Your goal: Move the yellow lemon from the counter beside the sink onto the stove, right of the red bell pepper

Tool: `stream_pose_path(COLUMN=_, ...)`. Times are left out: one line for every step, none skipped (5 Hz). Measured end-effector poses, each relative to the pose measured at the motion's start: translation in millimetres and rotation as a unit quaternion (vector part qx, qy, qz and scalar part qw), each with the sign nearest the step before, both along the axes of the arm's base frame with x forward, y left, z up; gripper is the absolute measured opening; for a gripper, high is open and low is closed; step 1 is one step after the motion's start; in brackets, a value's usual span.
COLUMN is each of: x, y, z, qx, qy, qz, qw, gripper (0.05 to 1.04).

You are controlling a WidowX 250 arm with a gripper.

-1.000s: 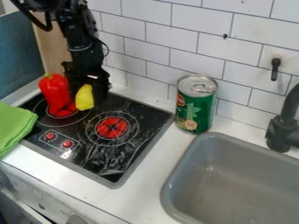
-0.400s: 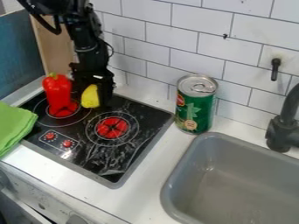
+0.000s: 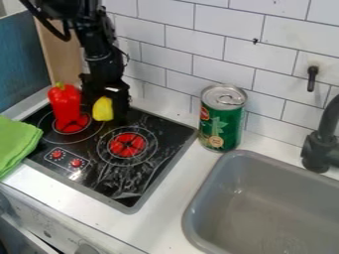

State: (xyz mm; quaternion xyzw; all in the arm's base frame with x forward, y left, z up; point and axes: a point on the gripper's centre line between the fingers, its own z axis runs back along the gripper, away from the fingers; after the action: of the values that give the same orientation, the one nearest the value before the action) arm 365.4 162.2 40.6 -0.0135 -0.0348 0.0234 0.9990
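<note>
At the back of the stove, the yellow toy appears to be grasped by the claw; both have been shifted slightly toward the green can. Beside them, the red pepper has been nudged slightly that way too.

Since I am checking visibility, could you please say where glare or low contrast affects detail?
In the camera view: pale glare streaks the glossy black stovetop; highlights dot the silver metal lid of the green can; the black robot hand, around the yellow toy, blends into shadow.
</note>
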Motion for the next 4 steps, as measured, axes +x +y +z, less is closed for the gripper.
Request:
stream_pose_path(x=-1, y=0, z=-1.7, qx=0.001, qy=0.0, qz=0.003, qw=1.0, gripper=1.007)
stream_pose_path(x=0, y=-3, z=-1.2, qx=0.002, qy=0.005, qz=0.001, qw=1.0, gripper=1.005)
stream_pose_path(x=12, y=-14, z=9.0, qx=0.011, qy=-0.004, qz=-0.02, qw=0.9997, gripper=1.005)
stream_pose_path(x=21, y=-12, z=22.5, qx=0.02, qy=-0.011, qz=-0.029, qw=0.9993, gripper=1.005)
